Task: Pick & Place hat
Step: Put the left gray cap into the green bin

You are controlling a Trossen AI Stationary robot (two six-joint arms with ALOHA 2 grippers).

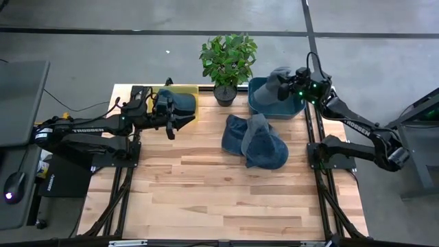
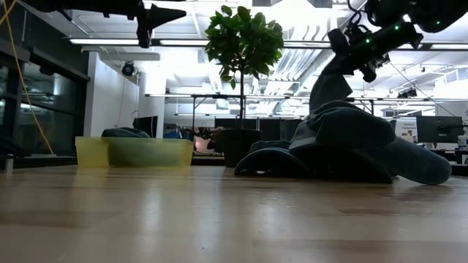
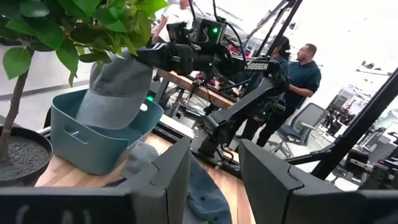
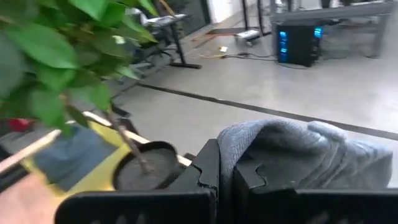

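grey hat [image 1: 277, 81] hanging limp over the teal bin [image 1: 258, 104] at the table's back right, pinched at its top, two more blue denim-ish hats [image 1: 257, 140] flopped in a heap mid-table, another dark blue hat [image 1: 180, 104] sitting in the yellow bin [image 1: 186, 90] back left

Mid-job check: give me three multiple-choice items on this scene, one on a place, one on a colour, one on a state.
1. Where is the right end effector?
A. Over the teal bin
B. Over the yellow bin
C. Over the bare wood

2. What colour is the bin under the left end effector?
A. Red
B. Yellow
C. White

3. What state is the right end effector in?
A. Open, empty
B. Shut on the plant
C. Shut on a grey hat

Key: 1 A, the high view shows it above the teal bin. 2 B, its rim is yellow. 3 C, the right wrist view shows the fingers pinching the grey hat.
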